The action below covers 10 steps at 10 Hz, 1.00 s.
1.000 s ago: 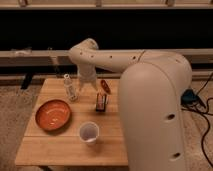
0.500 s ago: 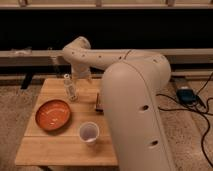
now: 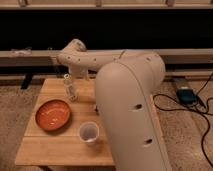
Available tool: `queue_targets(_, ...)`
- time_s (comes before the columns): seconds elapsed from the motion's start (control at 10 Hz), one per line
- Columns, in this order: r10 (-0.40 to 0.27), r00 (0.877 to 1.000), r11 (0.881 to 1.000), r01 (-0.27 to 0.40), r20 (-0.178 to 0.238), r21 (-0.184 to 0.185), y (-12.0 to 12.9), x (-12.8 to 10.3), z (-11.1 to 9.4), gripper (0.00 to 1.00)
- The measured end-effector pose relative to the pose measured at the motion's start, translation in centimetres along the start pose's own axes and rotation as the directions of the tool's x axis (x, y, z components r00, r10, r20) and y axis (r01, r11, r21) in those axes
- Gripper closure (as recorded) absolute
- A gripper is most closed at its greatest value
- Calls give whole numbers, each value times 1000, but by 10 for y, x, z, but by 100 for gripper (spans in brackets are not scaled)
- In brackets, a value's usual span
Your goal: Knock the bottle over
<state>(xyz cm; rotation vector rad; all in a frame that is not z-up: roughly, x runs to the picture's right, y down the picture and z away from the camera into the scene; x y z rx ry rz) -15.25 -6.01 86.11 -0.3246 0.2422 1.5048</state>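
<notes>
Right now the big cream arm (image 3: pixel 125 100) fills the middle and right of the view, its bulky near segment rising from the bottom edge and hiding the right part of the wooden table (image 3: pixel 60 150). From that bulk a slimmer link runs up and left to a rounded elbow joint over the table's far edge. Below that joint sits the gripper (image 3: pixel 75 80), down near the far left corner of the table, with its fingers showing below the wrist.

And the bottle (image 3: pixel 69 86): upright, slim and see-through with a pale top, standing near the far left corner, some way in from the far edge. It is right beside the gripper's end of the arm; whether the two touch cannot be made out.

Nearer the camera, an orange plate (image 3: pixel 53 114) lies flat toward the left edge, about halfway down the table. The bottle stands just beyond the plate's far rim. A white cup (image 3: pixel 89 132) stands upright, mouth open to the top, toward the near edge, a little right of the plate and close against the arm's large segment.

Off the table, dark cables (image 3: pixel 202 120) trail across the speckled floor on the right, with a small blue-grey box (image 3: pixel 186 95) lying among them. Behind it all runs a long pale rail against a dark wall.
</notes>
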Motion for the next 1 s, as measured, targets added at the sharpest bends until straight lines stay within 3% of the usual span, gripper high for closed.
queue_targets(0.2,-28,1000,999,28,1,-18,21,-4,5,35)
queue_targets(0.5,-93,996,993,92,-11,-80,70,5,3,35)
queue_targets(0.8,-125,992,986,123,-15,-110,84,8,-2,35)
queue_targets(1.0,-124,992,987,121,-17,-109,83,8,-1,35)
